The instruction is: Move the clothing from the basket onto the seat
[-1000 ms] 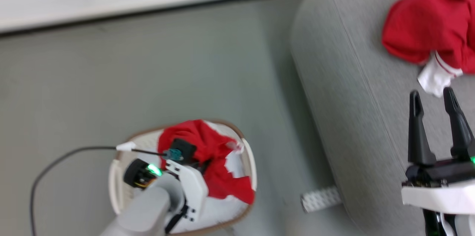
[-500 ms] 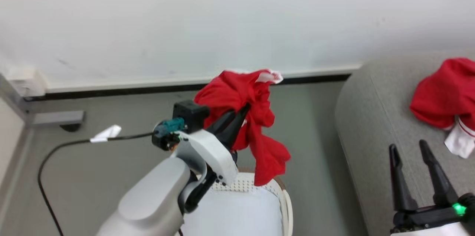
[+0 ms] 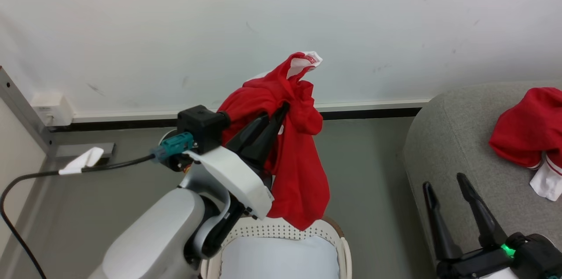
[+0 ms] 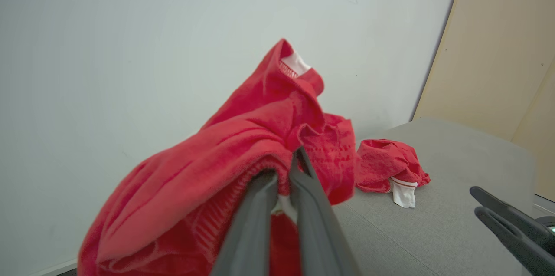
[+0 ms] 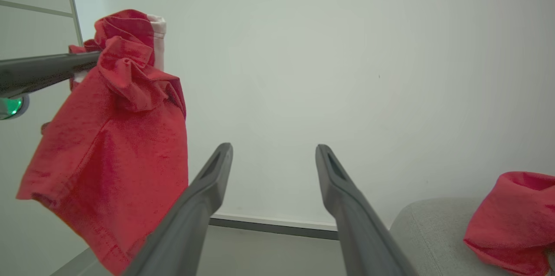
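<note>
Head view, entries in order. Left gripper, centre of frame: my fingers are pressed together on a bunched fold of the held garment, red with a white striped cuff at the top. I pinch it near that upper end, so the rest hangs free as one long drape. Its lowest hem sits just above the far rim of the basket at lower centre, high enough, I judge, not to snag there. Basket contents: only the white pad shows in the visible part, so this looks like the last piece, though the near end is cut off by the frame. Seat, right side of frame: grey upholstery, well apart from the hanging cloth, with bare floor between. Second garment, right edge: crumpled on the cushion, white cuff downward in the frame, already delivered. Right gripper, lower right: fingers spread wide and holding nothing, poised over the near edge of the seat, moving in toward the held garment. Left wrist view: cloth wraps both sides of my closed fingertips, so the grip looks secure.
</note>
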